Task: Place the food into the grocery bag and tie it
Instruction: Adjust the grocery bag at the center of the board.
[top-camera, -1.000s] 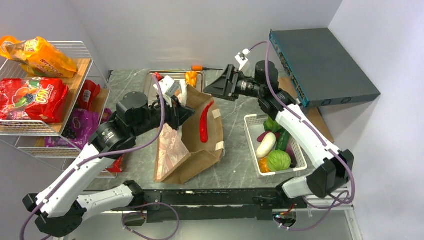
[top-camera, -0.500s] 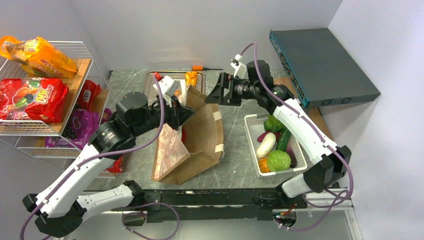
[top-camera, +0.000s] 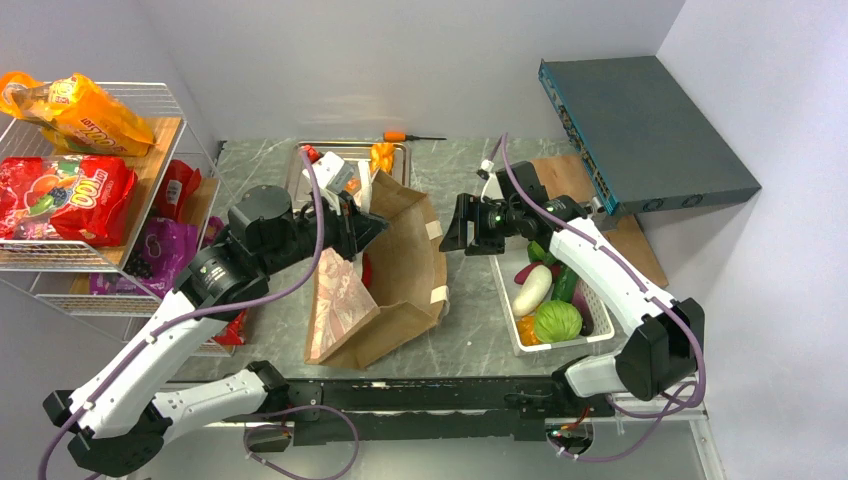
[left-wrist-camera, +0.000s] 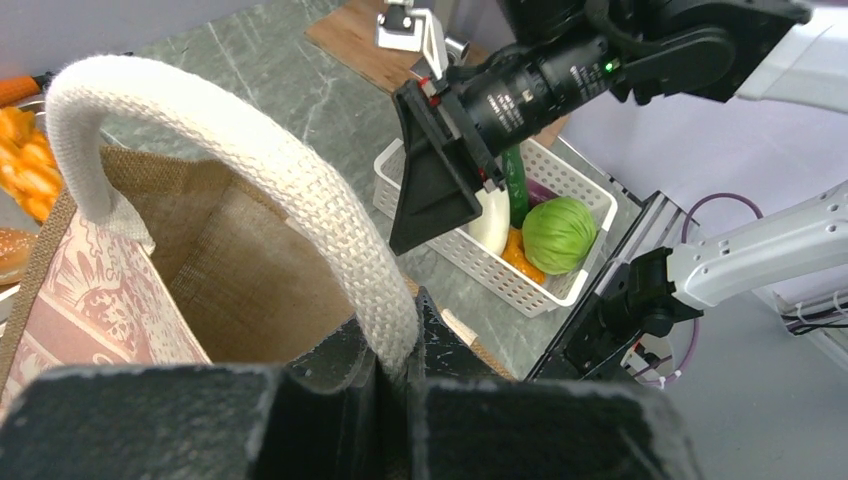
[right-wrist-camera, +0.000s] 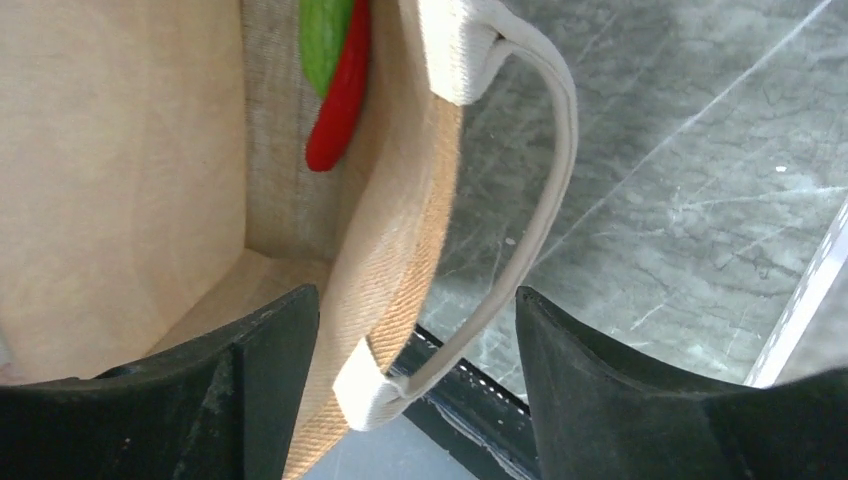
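Two white woven loop handles (left-wrist-camera: 250, 160) crown the tall brown fabric grocery bag (top-camera: 405, 270), which is open between my arms. My left pincer (left-wrist-camera: 395, 350) clamps one handle; my right pincer (right-wrist-camera: 415, 345) gapes wide astride the other. Inside lie a red chili (right-wrist-camera: 340, 110) and a green vegetable (right-wrist-camera: 325, 40).

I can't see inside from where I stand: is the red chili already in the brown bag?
Yes, the right wrist view shows the red chili lying inside the grocery bag, next to a green vegetable.

Pale walls (top-camera: 400, 60) enclose a grey marbled table (top-camera: 472, 330); a wire rack (top-camera: 162, 138), perhaps wood-shelved, stands left.
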